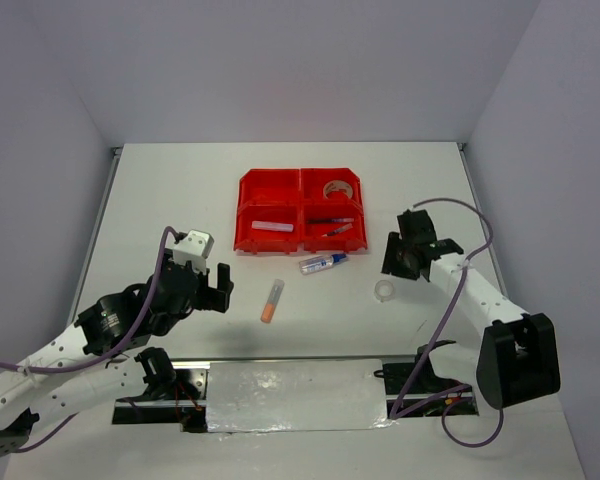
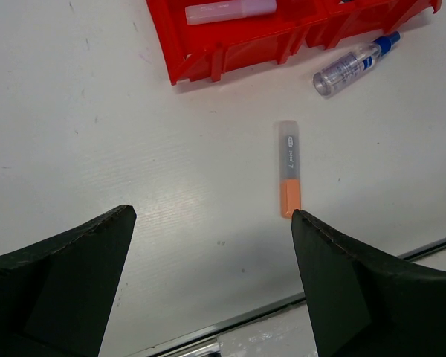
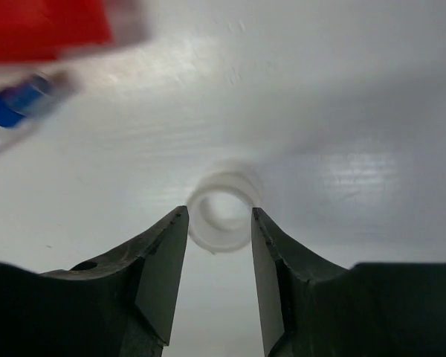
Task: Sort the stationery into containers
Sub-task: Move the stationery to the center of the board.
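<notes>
Now I see the left fingers (image 2: pixel 74 268) wide open near the orange highlighter (image 2: pixel 289 178); the right fingers (image 3: pixel 160 275) stand apart, the tape roll (image 3: pixel 223 212) at their tips.

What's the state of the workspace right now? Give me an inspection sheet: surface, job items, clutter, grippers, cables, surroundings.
Surface: white table, with a shiny metal plate at the near edge.
Job's things: red bins hold a tape roll, a pink highlighter and pens. The glue tube, orange highlighter and second tape roll lie loose on the table.
Clutter: nothing seen.
Grippers: left gripper wide open and empty, above the table near the orange highlighter. Right gripper has its fingers apart, framing the second tape roll; contact unclear.
Cables: purple cable along each arm, looping by the right base.
Surroundings: plain pale walls.
</notes>
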Controlling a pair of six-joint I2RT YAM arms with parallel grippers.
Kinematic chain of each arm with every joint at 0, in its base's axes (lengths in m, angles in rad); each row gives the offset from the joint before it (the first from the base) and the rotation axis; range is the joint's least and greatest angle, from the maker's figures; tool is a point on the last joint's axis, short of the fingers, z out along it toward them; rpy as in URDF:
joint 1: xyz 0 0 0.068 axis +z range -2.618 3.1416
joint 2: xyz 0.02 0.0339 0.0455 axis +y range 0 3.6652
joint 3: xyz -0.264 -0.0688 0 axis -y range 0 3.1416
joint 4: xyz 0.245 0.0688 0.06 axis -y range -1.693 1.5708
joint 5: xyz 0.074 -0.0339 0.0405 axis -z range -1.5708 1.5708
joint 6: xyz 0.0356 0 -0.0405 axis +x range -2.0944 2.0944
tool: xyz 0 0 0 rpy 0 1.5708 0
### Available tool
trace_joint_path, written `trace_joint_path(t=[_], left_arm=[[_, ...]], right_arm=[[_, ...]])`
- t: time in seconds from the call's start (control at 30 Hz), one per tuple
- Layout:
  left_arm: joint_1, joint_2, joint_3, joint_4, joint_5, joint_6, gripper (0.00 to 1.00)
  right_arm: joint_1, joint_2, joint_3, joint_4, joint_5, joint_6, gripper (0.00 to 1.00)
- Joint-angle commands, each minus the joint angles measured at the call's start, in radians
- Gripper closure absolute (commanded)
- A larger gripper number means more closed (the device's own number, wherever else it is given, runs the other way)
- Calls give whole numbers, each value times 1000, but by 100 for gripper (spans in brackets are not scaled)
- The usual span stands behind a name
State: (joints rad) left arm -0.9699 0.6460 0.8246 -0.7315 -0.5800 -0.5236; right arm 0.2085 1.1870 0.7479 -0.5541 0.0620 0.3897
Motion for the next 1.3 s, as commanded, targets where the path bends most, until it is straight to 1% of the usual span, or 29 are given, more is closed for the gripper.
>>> trace_joint_path(t=[0.0,0.1,0.17,0.23,0.27,0.33,0.57,0.8,0.93,1.0,1.1,1.13,1.17,1.27], left_arm=[[5,-2,10,40,11,17,1],[5,0,11,40,9,17,1],[5,1,11,35,5,14,1],[5,-6,10,37,6,14,1],[5,-11,10,38,6,14,1],[5,-16,10,38,5,14,1],[5,-16,10,35,3,14,1],[5,-25,10,35,3,14,1],[5,-40,8,37,5,13,1],[5,-42,7,38,6,14,1],[5,-42,10,37,3,11,1],[5,-42,8,35,3,11,1],[5,-43,8,35,2,13,1],[5,-48,7,37,2,13,1]], right_arm=[[-6,-40,-56,60,-24,49,53],[-11,-29,-84,66,35,87,54],[-9,-14,-94,82,15,87,55],[-11,8,-107,98,18,86,58],[-11,16,-107,95,24,86,61],[-9,34,-111,91,33,87,62],[-9,20,-110,62,78,113,62],[-8,88,-96,52,84,118,67],[-8,95,-96,49,85,120,69],[-8,94,-97,54,82,118,72],[-6,105,-94,62,73,112,81],[-8,114,-96,66,70,110,88],[-6,117,-97,71,68,110,90],[-8,132,-98,85,70,106,90]])
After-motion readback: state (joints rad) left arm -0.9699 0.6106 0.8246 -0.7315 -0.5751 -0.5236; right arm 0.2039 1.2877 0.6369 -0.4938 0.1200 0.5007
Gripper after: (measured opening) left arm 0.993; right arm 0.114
